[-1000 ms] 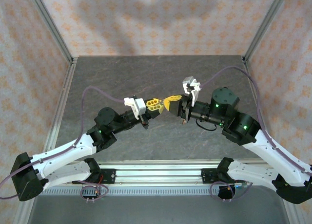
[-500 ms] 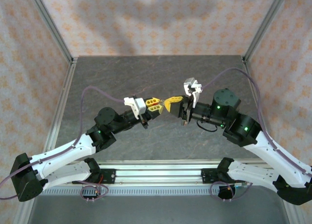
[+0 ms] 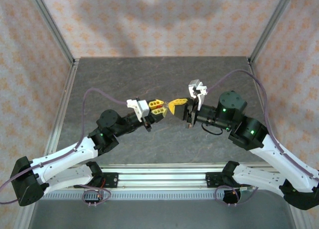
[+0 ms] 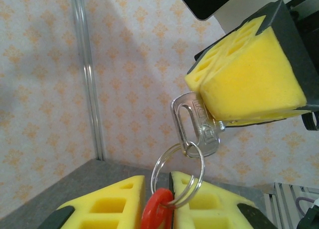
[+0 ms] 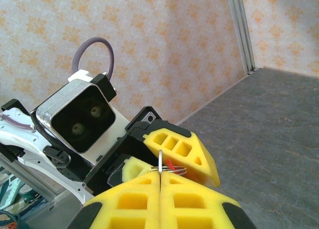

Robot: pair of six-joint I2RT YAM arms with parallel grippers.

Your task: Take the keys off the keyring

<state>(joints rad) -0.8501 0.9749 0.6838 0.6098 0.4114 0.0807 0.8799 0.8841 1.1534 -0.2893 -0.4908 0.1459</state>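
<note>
The key [image 4: 197, 124] was seen as smooth, shiny metal, the keyring [image 4: 158, 209] as glossy red plastic on bright wire, the fingers [image 4: 249, 84] as matt yellow foam.

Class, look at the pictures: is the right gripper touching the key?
Touching. In the left wrist view the right gripper pinches the key by its blade between its yellow pads.

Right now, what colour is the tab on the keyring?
The keyring tab is bright red; the left wrist view shows it best.
</note>
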